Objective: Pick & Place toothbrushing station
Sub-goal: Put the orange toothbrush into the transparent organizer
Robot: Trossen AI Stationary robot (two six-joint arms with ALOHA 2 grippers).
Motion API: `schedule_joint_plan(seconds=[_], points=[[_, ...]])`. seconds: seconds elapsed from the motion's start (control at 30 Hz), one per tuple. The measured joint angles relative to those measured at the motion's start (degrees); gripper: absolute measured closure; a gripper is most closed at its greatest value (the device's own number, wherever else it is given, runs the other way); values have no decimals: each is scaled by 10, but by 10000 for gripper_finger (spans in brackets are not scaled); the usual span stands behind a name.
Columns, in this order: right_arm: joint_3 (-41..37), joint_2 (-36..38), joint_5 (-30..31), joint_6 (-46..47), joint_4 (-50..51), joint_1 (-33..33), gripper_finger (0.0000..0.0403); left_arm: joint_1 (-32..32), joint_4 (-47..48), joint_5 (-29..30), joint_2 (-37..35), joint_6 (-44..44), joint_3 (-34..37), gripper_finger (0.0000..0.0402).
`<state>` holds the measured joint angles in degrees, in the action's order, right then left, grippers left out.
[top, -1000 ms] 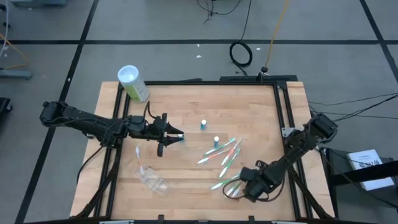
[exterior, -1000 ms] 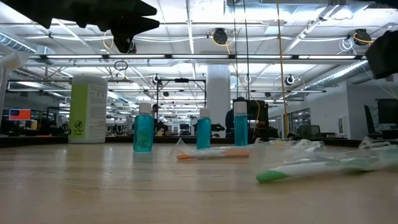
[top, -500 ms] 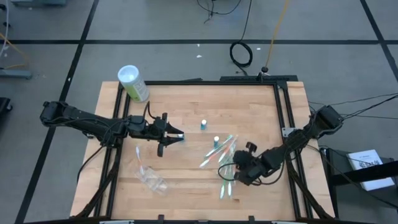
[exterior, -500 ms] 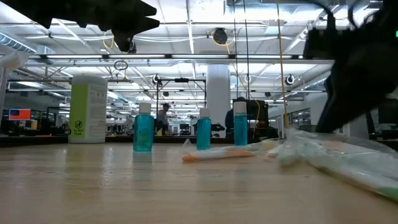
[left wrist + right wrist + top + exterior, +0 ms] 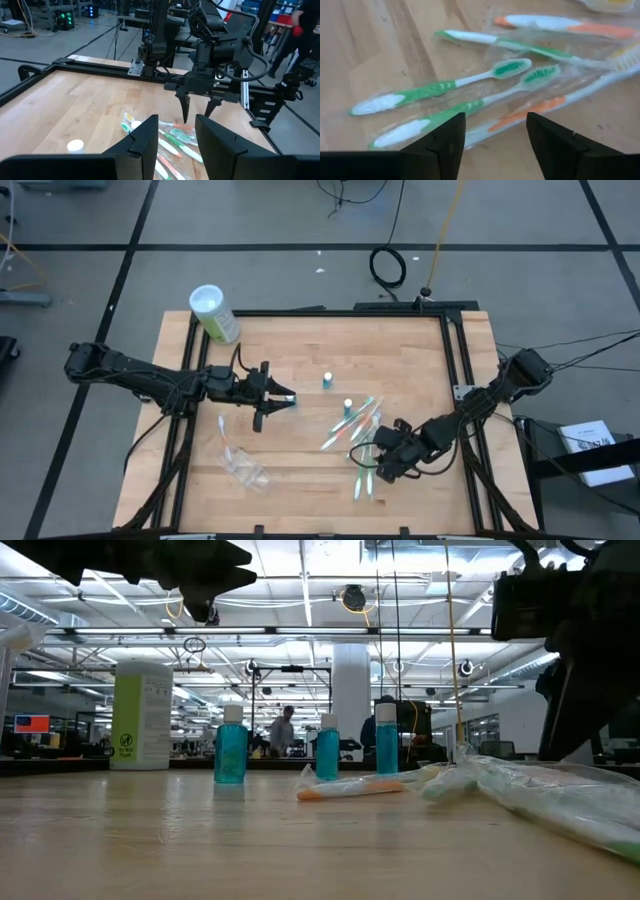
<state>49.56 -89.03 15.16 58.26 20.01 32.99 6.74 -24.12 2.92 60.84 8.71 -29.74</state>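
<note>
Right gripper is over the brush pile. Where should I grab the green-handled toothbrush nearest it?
Take the wrapped green-and-white toothbrush at mid-handle, coming straight down with the open right gripper, fingers either side of its width. It lies flat on the wooden table, in line with a second green-handled toothbrush beside it, so a narrow pinch seems safest.

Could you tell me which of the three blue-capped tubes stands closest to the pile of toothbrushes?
The tube right at the pile's edge; the second stands apart nearer mid-table, and the third sits by the left gripper.

Green canister (image 5: 214, 314), white lid, at table's (image 5: 300, 340) 10 o'clock corner. Black cable coil (image 5: 387, 266) on floor, 12 o'clock.
</note>
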Motion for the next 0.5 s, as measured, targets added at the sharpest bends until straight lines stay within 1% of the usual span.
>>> schedule_joint_plan(seconds=[0.2, 0.37, 0.5], points=[[1, -20, -2, 2, 5, -4, 203, 0, 2, 0, 0, 4, 0, 270], [4, -68, -12, 6, 1, -6, 214, 1, 3, -1, 0, 8, 0, 270], [4, -76, -24, 26, 17, -8, 233, 3, 4, -1, 0, 9, 0, 270]])
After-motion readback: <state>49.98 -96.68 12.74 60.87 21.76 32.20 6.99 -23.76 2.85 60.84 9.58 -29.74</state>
